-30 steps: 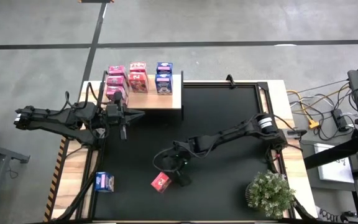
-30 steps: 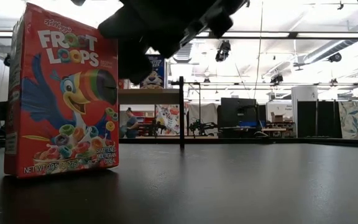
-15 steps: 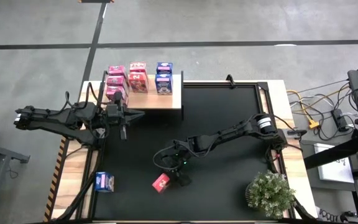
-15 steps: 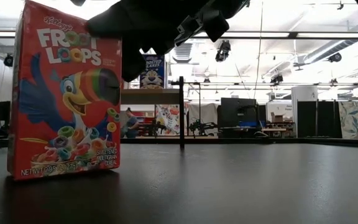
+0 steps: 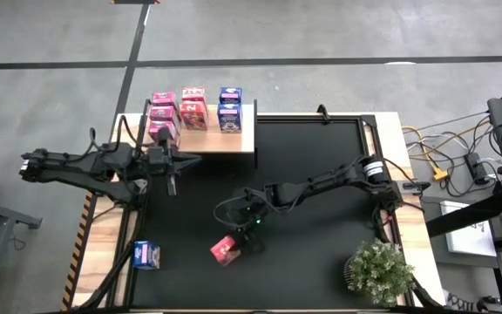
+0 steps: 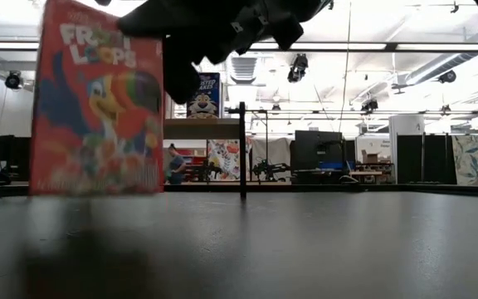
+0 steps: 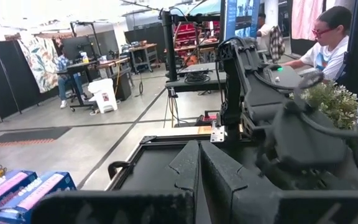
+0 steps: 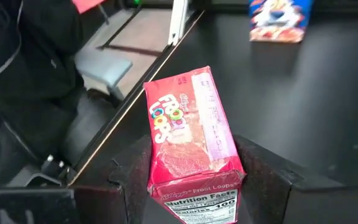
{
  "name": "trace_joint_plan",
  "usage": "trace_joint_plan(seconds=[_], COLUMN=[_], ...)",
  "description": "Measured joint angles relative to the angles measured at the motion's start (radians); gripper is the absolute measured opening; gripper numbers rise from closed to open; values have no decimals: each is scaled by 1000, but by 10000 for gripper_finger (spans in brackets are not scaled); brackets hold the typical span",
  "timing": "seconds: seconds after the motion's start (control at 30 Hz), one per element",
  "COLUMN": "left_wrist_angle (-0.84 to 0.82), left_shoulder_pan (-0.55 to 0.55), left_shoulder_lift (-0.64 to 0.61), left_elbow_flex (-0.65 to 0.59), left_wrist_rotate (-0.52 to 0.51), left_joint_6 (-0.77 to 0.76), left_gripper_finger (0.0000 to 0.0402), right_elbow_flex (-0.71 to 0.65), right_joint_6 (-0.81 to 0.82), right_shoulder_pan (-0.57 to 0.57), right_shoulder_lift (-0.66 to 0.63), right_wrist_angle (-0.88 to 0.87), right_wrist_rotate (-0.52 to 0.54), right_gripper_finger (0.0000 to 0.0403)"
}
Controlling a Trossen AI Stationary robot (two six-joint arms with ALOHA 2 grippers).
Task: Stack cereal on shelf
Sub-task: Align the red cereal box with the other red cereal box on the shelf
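The red Froot Loops box [image 8: 190, 146] is caught between the fingers of the right gripper [image 5: 240, 237], low on the black mat [image 5: 312, 174] at about seven o'clock from the table's centre; the low view shows it blurred and tipped, so it is judged to be just coming off the mat. The grip is best squared on the box's flat sides before it is carried, and the carton kept upright so it can be set down cleanly. The shelf [image 5: 234, 139] lies toward eleven o'clock, where pink boxes [image 5: 174, 112] and two blue boxes [image 5: 229, 108] are already stacked, leaving bare plank nearest the mat. The left gripper [image 5: 174, 162], clenched on nothing, is parked just beside the shelf's front edge and must be cleared. A third blue box [image 5: 147, 255] waits at eight o'clock; a potted plant [image 5: 379, 270] sits at five.
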Motion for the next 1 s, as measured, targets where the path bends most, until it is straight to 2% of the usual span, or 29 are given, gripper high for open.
trace_joint_plan(seconds=[0.23,0.4,0.63,0.83,1.0], left_wrist_angle=[1,-3,9,6,5], left_shoulder_pan=[0,0,0,0,0], left_shoulder_lift=[-26,-45,-73,-90,-91], left_elbow_flex=[-2,-10,5,15,15], left_wrist_rotate=[0,-1,-9,-11,-11], left_joint_6=[36,56,130,166,179], left_gripper_finger=[0,0,0,0,0], right_elbow_flex=[26,94,265,363,372], right_joint_6=[39,0,-103,-129,-117], right_shoulder_pan=[-75,-142,-254,-354,-426], right_shoulder_lift=[-73,-109,-107,-105,-99], right_wrist_angle=[-23,-114,-266,-314,-307], right_wrist_rotate=[8,133,214,226,238], right_gripper_finger=[193,194,194,194,194])
